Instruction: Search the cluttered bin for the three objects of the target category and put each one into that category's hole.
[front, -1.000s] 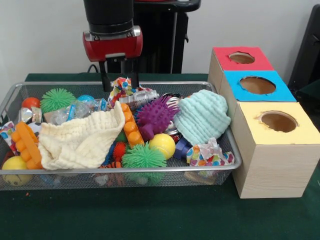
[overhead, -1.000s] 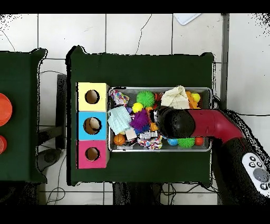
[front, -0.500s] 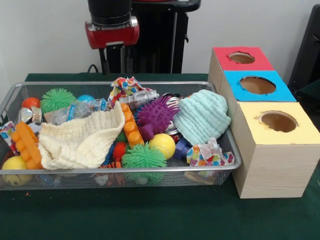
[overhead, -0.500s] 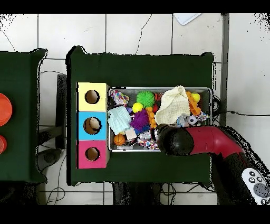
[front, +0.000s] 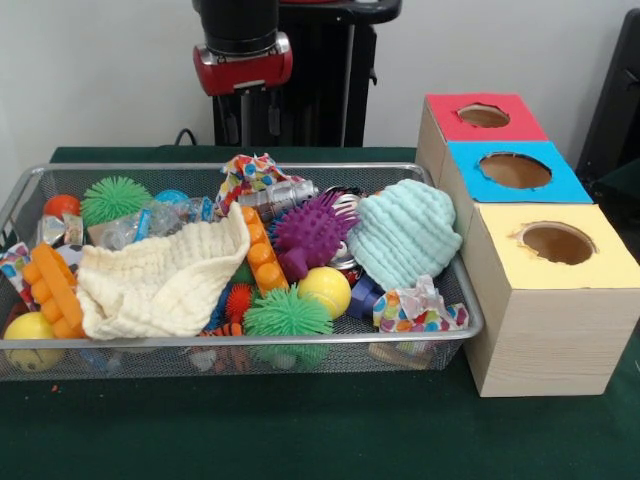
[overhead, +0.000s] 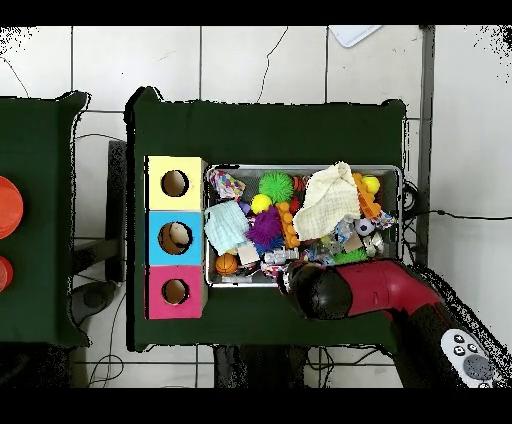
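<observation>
Arm (front: 243, 45) cut by top edge; cream cloth (front: 160, 280) hides toys beneath.

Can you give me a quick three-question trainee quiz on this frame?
1. True or false: the tool is holding a toy.
2. What lies directly on the orange block strip's left side in the front view? A) cream cloth B) a red bucket C) a book
3. Which colour box sits nearest the front camera: red, blue or yellow?

Key: 1 false, it hangs empty above the bin's far edge. 2 A. 3 yellow box.
</observation>
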